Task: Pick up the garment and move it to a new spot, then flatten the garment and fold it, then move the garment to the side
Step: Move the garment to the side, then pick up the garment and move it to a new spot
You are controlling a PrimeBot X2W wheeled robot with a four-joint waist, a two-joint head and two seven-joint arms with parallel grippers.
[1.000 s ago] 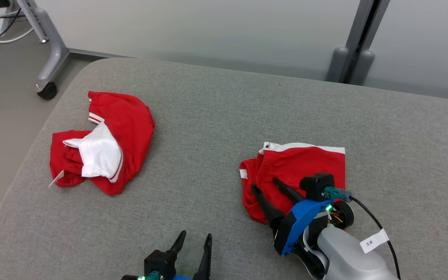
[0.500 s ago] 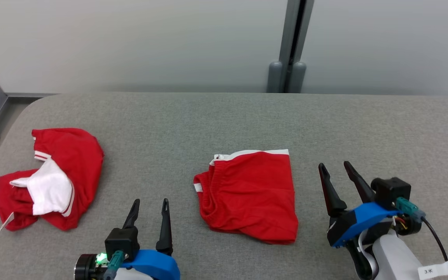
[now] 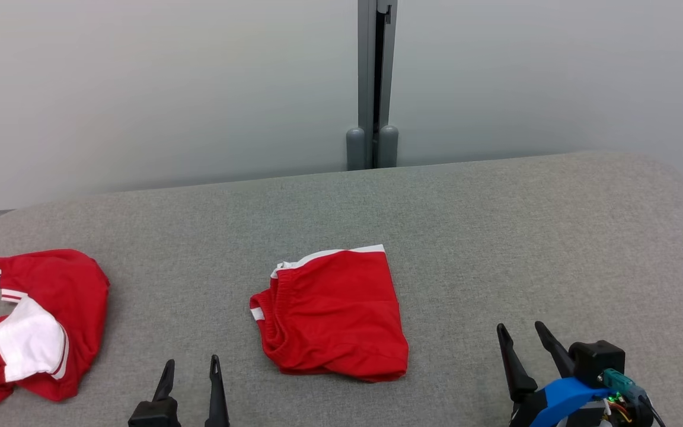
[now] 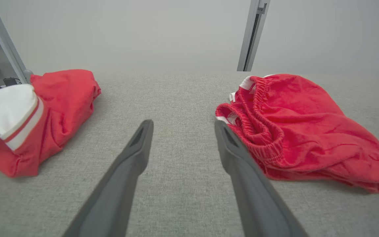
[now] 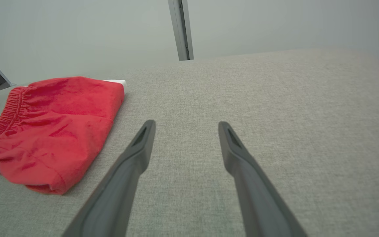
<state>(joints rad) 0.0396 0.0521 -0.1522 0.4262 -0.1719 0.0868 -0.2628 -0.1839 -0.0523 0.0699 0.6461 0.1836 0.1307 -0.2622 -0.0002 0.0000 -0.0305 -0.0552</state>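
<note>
The shorts [image 3: 332,314] lie folded into a compact red rectangle near the middle of the table [image 3: 525,237], a little toward its near edge. Their gathered waistband faces the table's left end, and a white trim runs along the side turned to the table's far edge. Nothing touches them.

The left gripper [image 3: 192,360] is at the table's near edge, in its left half. Its fingers are spread and empty and point toward the far edge. The right gripper [image 3: 519,325] is at the same near edge, in the right half. Its fingers are also parted with nothing between them, over bare grey fabric.

At the table's left end lies a crumpled heap [image 3: 51,308], red with a white panel and striped trim. A grey post [image 3: 372,89] rises behind the table's far edge, about midway along it, against a pale wall.
</note>
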